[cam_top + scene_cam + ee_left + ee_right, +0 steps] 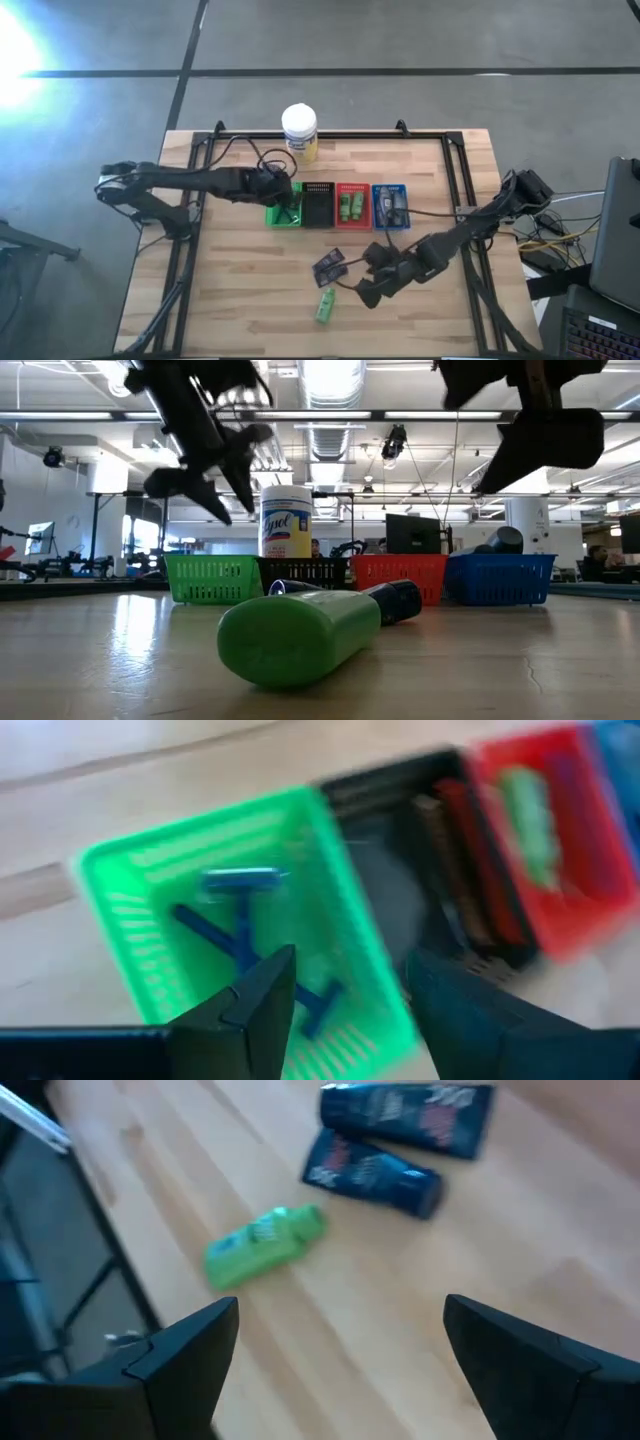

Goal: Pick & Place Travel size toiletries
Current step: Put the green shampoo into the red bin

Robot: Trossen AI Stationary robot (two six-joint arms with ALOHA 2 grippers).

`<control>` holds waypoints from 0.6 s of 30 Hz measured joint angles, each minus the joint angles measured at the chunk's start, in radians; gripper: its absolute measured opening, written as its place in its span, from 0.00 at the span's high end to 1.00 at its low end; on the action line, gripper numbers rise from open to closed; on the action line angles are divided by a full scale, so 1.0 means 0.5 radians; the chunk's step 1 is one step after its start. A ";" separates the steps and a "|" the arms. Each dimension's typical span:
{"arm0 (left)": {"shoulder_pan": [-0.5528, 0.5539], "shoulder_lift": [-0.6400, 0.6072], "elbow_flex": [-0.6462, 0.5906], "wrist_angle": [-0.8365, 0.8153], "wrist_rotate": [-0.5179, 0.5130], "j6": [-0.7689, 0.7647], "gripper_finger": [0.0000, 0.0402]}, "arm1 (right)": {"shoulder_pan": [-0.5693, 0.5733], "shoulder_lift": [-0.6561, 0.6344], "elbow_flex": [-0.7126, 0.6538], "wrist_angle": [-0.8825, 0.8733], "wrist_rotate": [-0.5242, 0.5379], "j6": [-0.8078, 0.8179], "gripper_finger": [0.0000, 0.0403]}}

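A bright green little bottle (325, 305) lies on its side near the table's near edge, large in the low view (300, 635). Two dark blue tubes (330, 266) lie flat just behind it, also in the right wrist view (372, 1172). My right gripper (362, 291) hovers open just right of the bottle, with its fingers spread wide (340, 1360). My left gripper (287, 208) is open above the green basket (330, 870), where blue T-shaped razors (240, 920) lie on the bottom. Neither gripper touches anything.
Four mesh baskets stand in a row mid-table: green (283, 213), black (317, 205), red (351, 205) with green bottles inside, and blue (390, 205) with grey tubes. A white-lidded yellow jar (300, 132) stands behind them. Bare wood lies to the near left.
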 joint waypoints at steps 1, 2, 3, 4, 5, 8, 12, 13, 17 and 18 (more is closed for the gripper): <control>-0.046 -0.039 0.003 0.002 0.003 0.062 0.51 | 0.000 0.029 0.000 0.062 -0.004 0.031 0.13; -0.098 -0.074 0.003 0.001 0.008 0.137 0.51 | 0.000 0.060 0.001 0.122 -0.018 0.082 0.13; -0.149 -0.112 0.000 0.000 0.011 0.212 0.51 | 0.000 0.095 0.007 0.158 -0.033 0.151 0.14; -0.202 -0.148 -0.008 -0.001 0.011 0.269 0.51 | -0.003 0.135 0.022 0.169 -0.054 0.226 0.14; -0.253 -0.189 -0.017 -0.018 0.012 0.303 0.51 | -0.004 0.180 0.049 0.178 -0.077 0.313 0.15; -0.388 -0.292 -0.023 -0.118 0.007 0.408 0.51 | -0.003 0.313 0.178 0.183 -0.106 0.593 0.16; -0.543 -0.422 -0.049 -0.176 0.006 0.558 0.51 | 0.010 0.494 0.455 0.039 -0.119 0.978 0.17; -0.576 -0.452 -0.052 -0.179 0.007 0.601 0.51 | 0.010 0.543 0.548 -0.039 -0.142 1.074 0.17; -0.677 -0.559 -0.079 -0.187 0.008 0.821 0.51 | 0.009 0.751 0.943 -0.439 -0.335 1.376 0.14; -0.691 -0.575 -0.088 -0.194 0.008 0.858 0.51 | 0.009 0.815 1.056 -0.534 -0.384 1.434 0.13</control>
